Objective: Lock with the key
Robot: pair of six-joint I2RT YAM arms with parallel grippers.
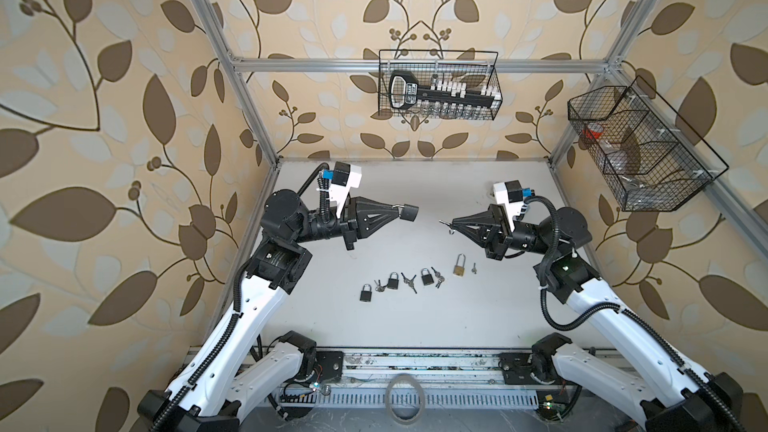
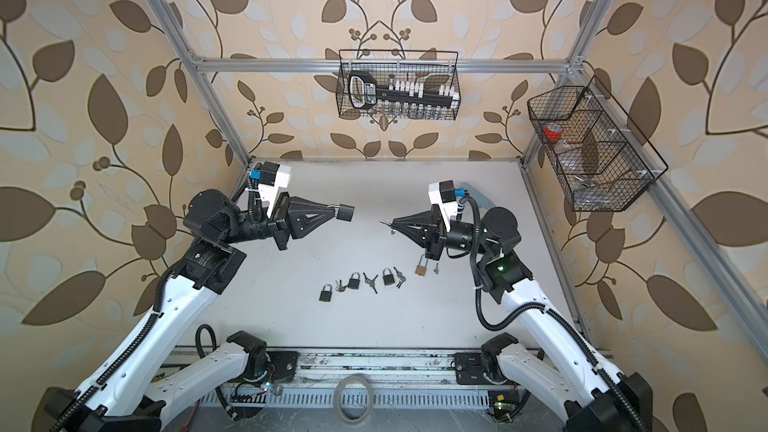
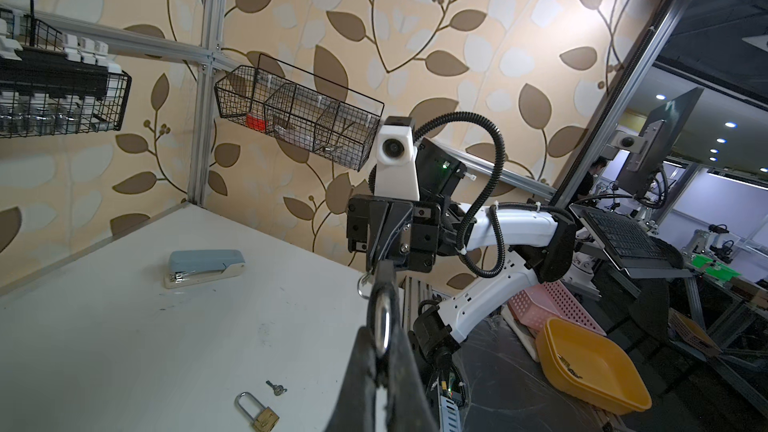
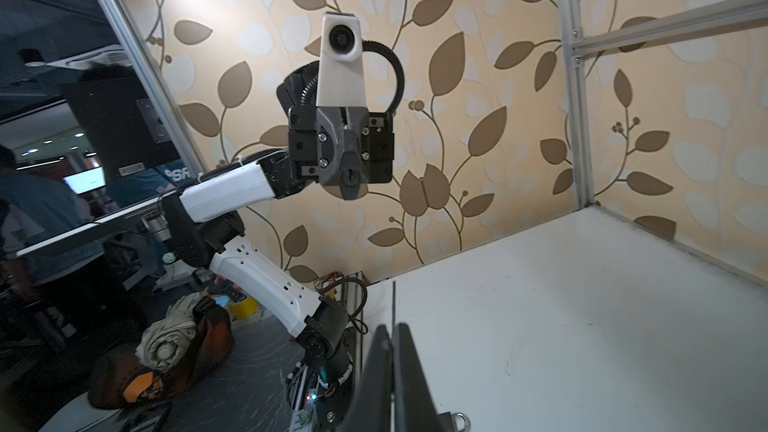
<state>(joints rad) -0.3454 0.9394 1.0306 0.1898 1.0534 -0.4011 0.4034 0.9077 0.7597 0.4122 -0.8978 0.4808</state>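
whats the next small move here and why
Probably ease the right gripper and its key toward the padlock held by the left gripper: the key tip points at the lock, a gap separates them, and the keyhole faces it.

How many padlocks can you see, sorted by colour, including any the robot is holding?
Black padlocks lying on the table: 3
Black padlock held by the left gripper: 1
Brass padlock on the table: 1
Total: 5
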